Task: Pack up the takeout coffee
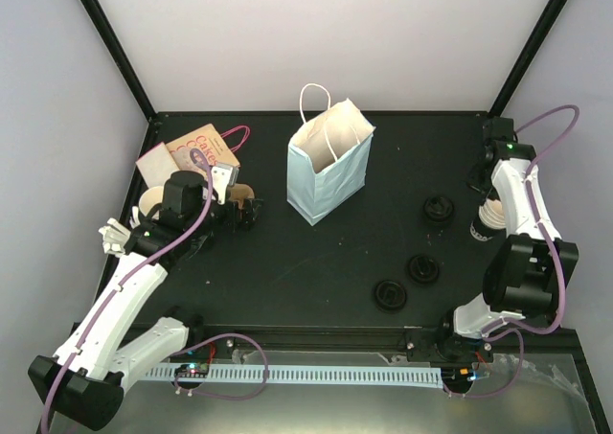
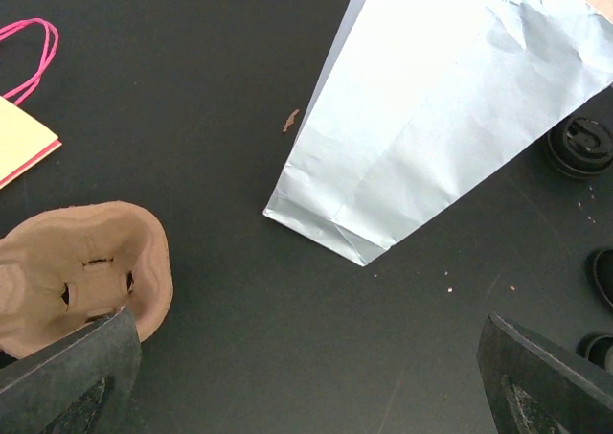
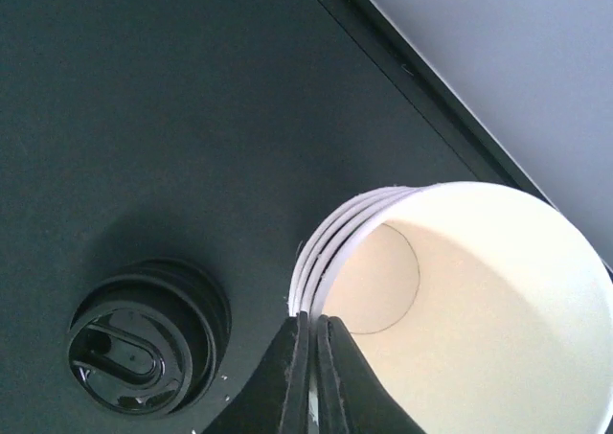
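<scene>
Standing near the right edge of the black table (image 1: 287, 262), nested white cups (image 3: 460, 290), mouth up, three rims showing. Right gripper (image 3: 313, 353) pinched almost closed on the stack's rim wall, one finger each side. Black lid (image 3: 144, 343) just beside the cups; two more lids lie nearer the arms' bases. Pale blue paper bag (image 1: 329, 171) upright mid-table, mouth open, white handles up. Brown pulp carrier (image 2: 86, 271) to the left of the bag, apart from it. Left gripper (image 2: 306, 381) above the carrier, jaws spread wide, holding nothing. Pink-handled flat bag (image 1: 196, 147) at the far left corner.
</scene>
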You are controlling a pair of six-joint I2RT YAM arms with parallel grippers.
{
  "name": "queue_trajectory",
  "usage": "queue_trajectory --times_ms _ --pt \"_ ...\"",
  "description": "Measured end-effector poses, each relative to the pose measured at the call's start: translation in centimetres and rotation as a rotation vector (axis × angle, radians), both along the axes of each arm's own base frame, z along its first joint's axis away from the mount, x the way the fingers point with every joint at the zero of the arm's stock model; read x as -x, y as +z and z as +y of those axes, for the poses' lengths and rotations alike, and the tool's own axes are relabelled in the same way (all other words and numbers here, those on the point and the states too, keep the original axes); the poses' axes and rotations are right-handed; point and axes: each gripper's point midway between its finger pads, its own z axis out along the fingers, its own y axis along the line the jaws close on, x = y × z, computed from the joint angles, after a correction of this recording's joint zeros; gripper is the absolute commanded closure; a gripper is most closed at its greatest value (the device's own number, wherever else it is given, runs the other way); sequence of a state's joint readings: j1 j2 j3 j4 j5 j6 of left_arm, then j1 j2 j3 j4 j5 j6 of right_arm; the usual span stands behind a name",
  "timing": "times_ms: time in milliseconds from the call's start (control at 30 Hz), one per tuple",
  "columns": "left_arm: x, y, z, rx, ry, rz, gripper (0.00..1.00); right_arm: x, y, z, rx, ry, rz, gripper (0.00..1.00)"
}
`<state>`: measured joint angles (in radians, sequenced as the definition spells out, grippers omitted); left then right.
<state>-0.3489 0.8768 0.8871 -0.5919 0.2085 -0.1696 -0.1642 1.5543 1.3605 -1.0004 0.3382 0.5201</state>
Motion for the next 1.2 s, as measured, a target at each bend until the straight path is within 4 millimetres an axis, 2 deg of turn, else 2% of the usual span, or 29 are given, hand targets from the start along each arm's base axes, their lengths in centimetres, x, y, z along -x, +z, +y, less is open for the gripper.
queue_trajectory --times_ms 467,667,900,1200 --pt "0.0 0.0 0.0 0.000 0.000 -0.001 0.01 1.2 1.4 0.2 -0.006 -0.003 0.020 0.99" --pt "0.0 -0.3 0.0 -0.002 0.000 0.004 0.01 0.9 2.6 0.5 0.014 -0.007 0.026 0.99" --pt "0.0 -0.3 0.0 -0.002 0.000 0.004 0.01 1.1 3.1 1.0 0.034 -0.005 0.040 0.99" --pt "0.0 -0.3 0.0 -0.003 0.002 0.004 0.01 1.2 3.6 0.8 0.073 -0.024 0.056 0.99"
